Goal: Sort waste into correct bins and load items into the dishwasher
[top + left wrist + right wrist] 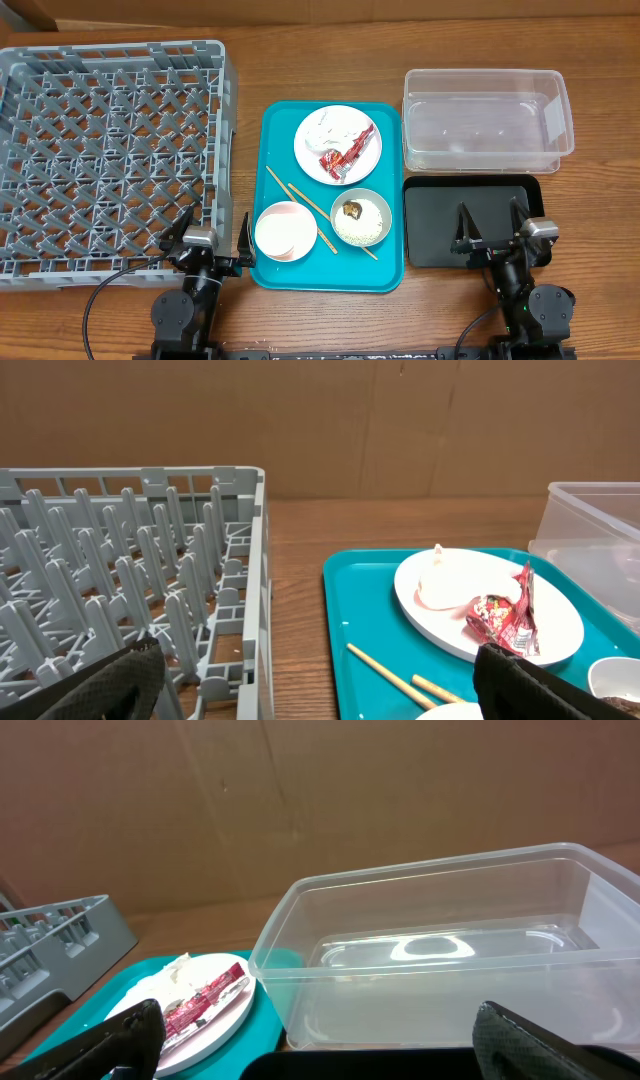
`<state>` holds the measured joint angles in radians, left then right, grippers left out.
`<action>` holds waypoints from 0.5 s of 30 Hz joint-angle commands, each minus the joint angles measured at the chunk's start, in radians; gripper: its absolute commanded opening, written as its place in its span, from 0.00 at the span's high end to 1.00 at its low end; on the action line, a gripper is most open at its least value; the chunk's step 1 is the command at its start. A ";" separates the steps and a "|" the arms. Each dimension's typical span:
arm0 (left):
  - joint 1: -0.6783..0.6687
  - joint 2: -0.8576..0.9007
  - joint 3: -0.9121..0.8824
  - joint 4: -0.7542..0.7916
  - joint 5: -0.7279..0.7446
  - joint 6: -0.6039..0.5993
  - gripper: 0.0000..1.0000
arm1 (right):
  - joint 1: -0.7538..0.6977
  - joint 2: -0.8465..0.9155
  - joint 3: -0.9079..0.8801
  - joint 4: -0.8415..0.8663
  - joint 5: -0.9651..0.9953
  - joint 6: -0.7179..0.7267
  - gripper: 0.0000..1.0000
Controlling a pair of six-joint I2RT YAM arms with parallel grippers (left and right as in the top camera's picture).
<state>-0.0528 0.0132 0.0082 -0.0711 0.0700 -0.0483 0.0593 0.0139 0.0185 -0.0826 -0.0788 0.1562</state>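
On the teal tray a white plate holds crumpled white tissue and a red wrapper. A grey bowl holds rice and a brown lump. A pale pink bowl sits at the front left, chopsticks beside it. The grey dish rack is at left. The clear tub and black tray are at right. My left gripper is open at the rack's front corner. My right gripper is open over the black tray. No cup shows.
The wrist views show the plate with the wrapper, the rack wall and the tub. A brown cardboard wall stands behind the table. Bare wood lies between rack and teal tray.
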 commanded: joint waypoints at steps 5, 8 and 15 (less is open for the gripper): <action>-0.003 -0.005 -0.003 -0.002 0.000 -0.025 0.00 | -0.005 -0.007 -0.010 0.005 -0.001 0.000 0.00; -0.003 -0.005 -0.001 -0.004 0.000 -0.039 0.00 | -0.005 -0.007 -0.010 0.005 -0.002 0.001 0.00; -0.002 0.045 0.110 -0.086 -0.016 -0.042 0.00 | -0.005 0.023 0.104 -0.103 -0.001 0.006 0.00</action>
<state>-0.0528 0.0158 0.0280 -0.1101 0.0696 -0.0757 0.0593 0.0166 0.0284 -0.1524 -0.0788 0.1570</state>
